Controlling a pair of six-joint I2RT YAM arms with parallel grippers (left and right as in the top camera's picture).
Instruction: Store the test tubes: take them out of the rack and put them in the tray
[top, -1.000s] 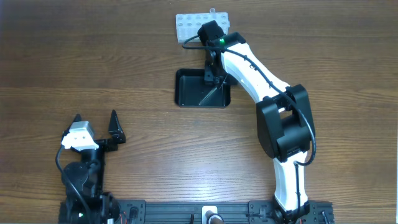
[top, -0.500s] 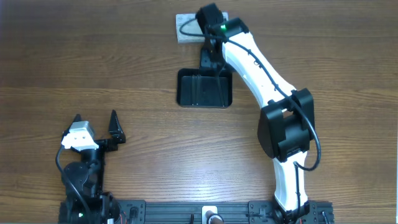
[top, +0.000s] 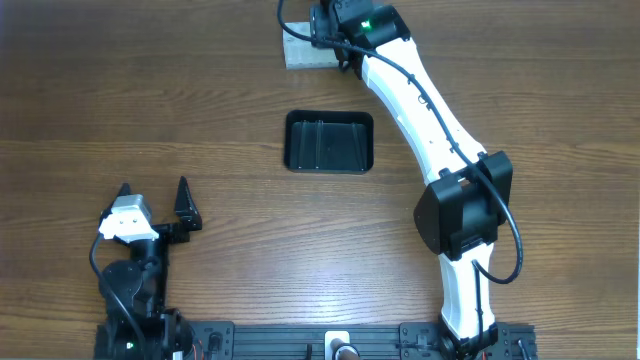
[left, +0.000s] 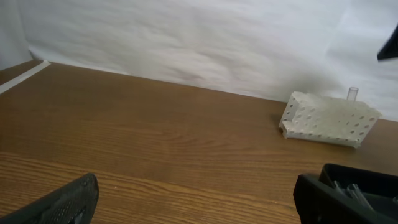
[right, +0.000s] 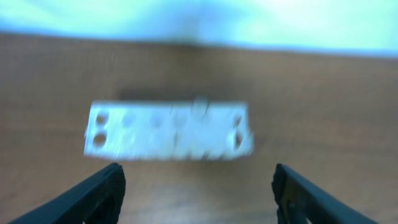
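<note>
Our right gripper (right: 196, 186) hovers over the white perforated plastic rack (right: 168, 130), fingers spread. Next we'd guess: pinch its clear glass tube (left: 352, 93).

The table (top: 150, 100) is mid-brown wood w/ long streaky grain running side to side. The rack (top: 303, 54) is white, dotted w/ rows of round holes, esp. plain in the left wrist view. The tube (left: 352, 93) is see-through, no tint afaict. The tray (top: 329, 142) is black w/ a few faint pale streaks inside. The right arm (top: 420, 95) is white w/ black joints + a tiny green light. The left gripper (top: 153, 186) is black, white block behind it. The backdrop (left: 186, 43) is plain white.
</note>
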